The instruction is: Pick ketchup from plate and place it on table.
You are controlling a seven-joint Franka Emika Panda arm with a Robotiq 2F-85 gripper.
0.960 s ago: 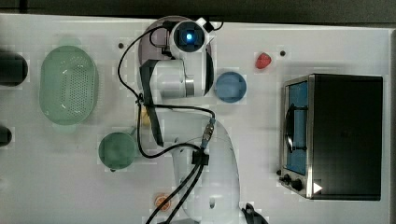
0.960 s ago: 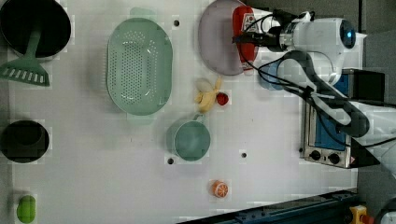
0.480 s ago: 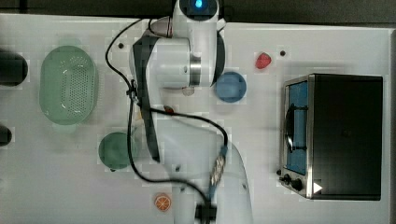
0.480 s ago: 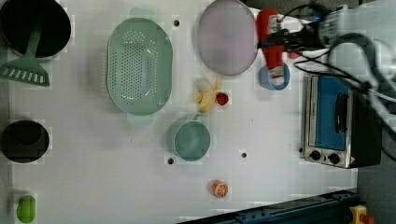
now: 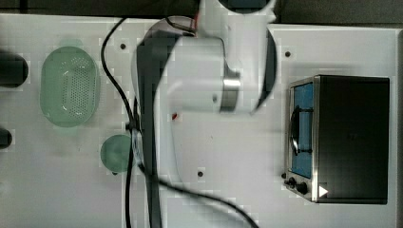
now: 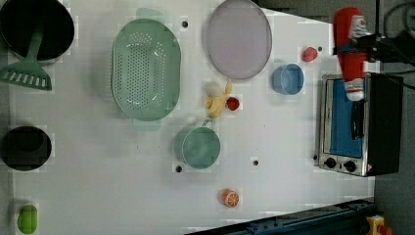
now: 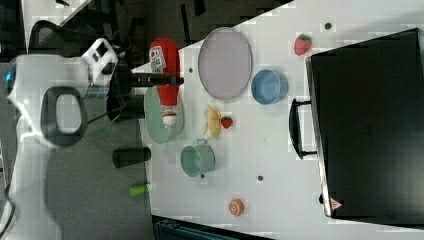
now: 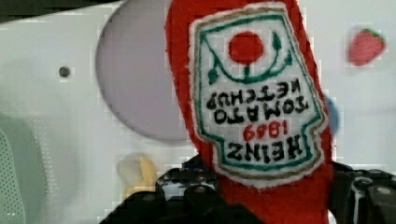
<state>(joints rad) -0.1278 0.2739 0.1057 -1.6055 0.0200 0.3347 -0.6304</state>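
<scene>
Left view, pincer (image 6: 359, 45) clamped on ketchup (image 6: 350, 54) high above table, plate (image 6: 239, 39) bare.

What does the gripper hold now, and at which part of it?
The gripper holds the red ketchup bottle, clamped around the upper end of its body, at the edge of the label.

Looks like a robot lab to me, set up as a pretend kitchen. I see a white table (image 6: 122, 196) with small dark mounting holes, not a real counter. Props are toy food: felt strawberry (image 6: 309, 54), orange slice (image 6: 230, 198), plush banana (image 6: 216, 102). Kitchenware sits spread out for trials: green basket (image 6: 146, 68), mauve plate (image 6: 239, 38), blue bowl (image 6: 288, 79), teal cup (image 6: 200, 147), toaster oven (image 6: 359, 127). In the right view, I see a grey floor and an office chair (image 7: 45, 32) behind the Panda arm (image 7: 45, 110). Loose cables (image 5: 123, 118) hang from the arm.
</scene>
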